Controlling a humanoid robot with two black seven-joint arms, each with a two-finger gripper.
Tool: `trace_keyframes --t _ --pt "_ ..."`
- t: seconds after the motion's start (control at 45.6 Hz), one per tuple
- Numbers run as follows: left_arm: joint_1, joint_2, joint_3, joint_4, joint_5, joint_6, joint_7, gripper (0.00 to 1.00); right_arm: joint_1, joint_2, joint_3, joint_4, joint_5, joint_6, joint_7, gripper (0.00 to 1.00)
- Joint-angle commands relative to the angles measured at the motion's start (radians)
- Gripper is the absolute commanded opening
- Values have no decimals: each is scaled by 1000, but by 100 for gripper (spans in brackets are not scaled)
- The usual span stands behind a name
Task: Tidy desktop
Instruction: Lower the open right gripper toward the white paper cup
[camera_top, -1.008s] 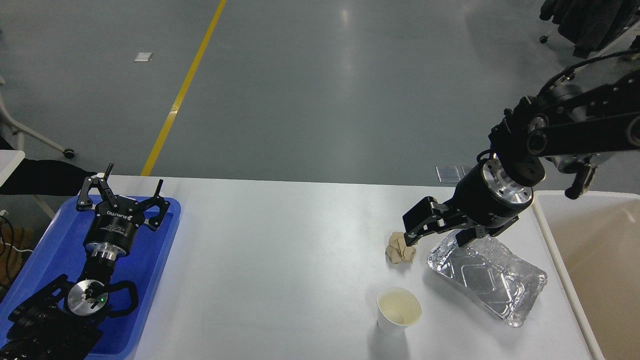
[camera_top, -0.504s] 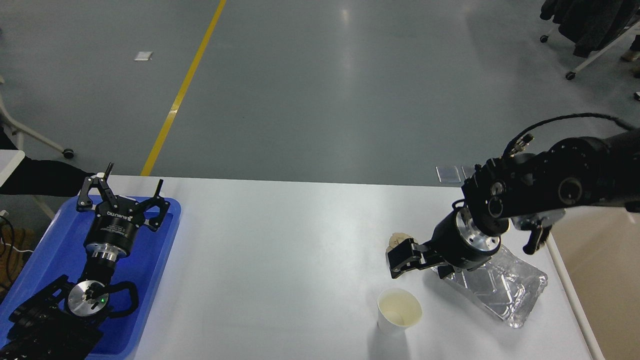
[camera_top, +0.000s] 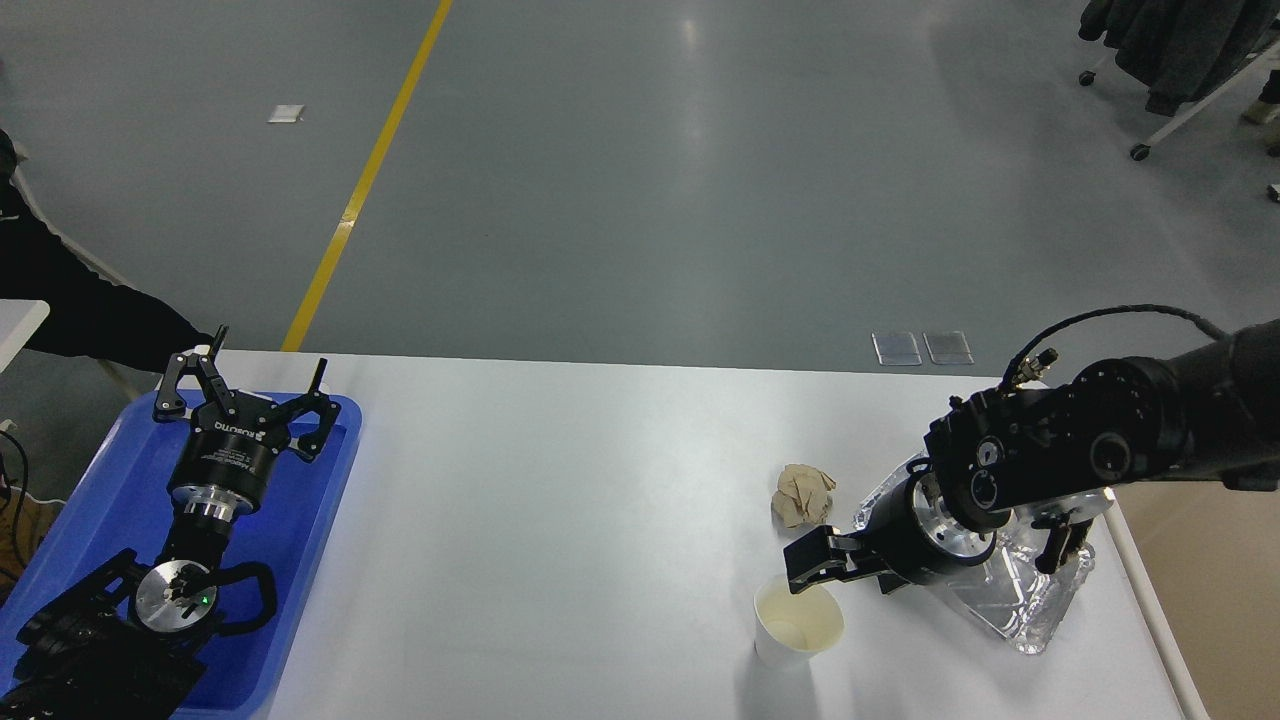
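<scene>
Beneath both our arms spreads the desktop (camera_top: 560, 520), white, smooth, glossy, rounded at its corners. Our left gripper (camera_top: 243, 380) hangs over the blue tray (camera_top: 310, 520), jaws spread and empty. Our right gripper (camera_top: 815, 565) sits just above the paper cup (camera_top: 797, 622) rim; its jaws are open and empty. Crumpled paper (camera_top: 803, 495) lies just beyond it.

White desktop (camera_top: 560, 520), blue tray (camera_top: 300, 560), white cup (camera_top: 797, 625), tan crumpled paper (camera_top: 803, 495), seemingly silver foil container (camera_top: 1030, 600).

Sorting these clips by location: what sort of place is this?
Likely an industrial hall or robot lab: grey floor with a yellow line, a white desktop, and a wheeled rack.
</scene>
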Motion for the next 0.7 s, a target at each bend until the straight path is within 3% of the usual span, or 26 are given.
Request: trace_keyframes --t 0.0,0.438,0.548,0.68 --pt "0 0 0 0 0 0 0 99 -71 5 13 -34 -13 -36 -1 100" --pt "0 0 0 0 0 0 0 99 -163 21 16 -74 -17 -105 1 100" --pt "0 0 0 0 0 0 0 99 -177 22 16 -82 -20 -115 -1 96" --pt "0 0 0 0 0 0 0 99 -196 27 16 -99 -48 -121 1 83"
